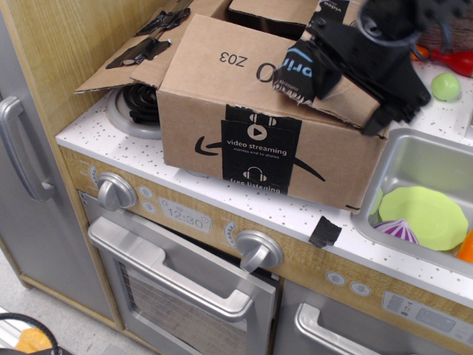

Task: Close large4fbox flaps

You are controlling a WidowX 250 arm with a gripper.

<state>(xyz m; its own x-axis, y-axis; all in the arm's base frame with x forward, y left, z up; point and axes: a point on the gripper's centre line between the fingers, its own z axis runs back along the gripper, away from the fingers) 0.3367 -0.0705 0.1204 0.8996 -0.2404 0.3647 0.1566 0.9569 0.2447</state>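
A big brown cardboard shipping carton (259, 126) sits on the white speckled countertop (111, 137) of a toy kitchen, between a round black coil burner (137, 103) on its left and a grey metal sink (421, 159) on its right. The carton's front face carries a black tape strip (253, 159) reading "video streaming", with smaller words beneath too fine to read and a lower line cut short at the carton's base. A black smile arrow curves across the face behind the strip. Upside-down black print on the folded front panel reads "Z03"; the number beside it is partly covered, showing only a "0".

The brown corrugated flaps (133, 55) are not all down: the left one splays outward over the burner with black tape scraps on it, and the right one (336, 92) tilts over the opening, bearing black tape with blue lettering that reads roughly "pri".

The black robot gripper (369, 55) lies blurred against that right flap; its fingers are spread, not clamped on the cardboard.

The oven's clock panel (185, 217) reads "12:30". A lime-green plate (425, 214) lies in the sink, and a small black scrap (324, 232) rests on the counter edge.
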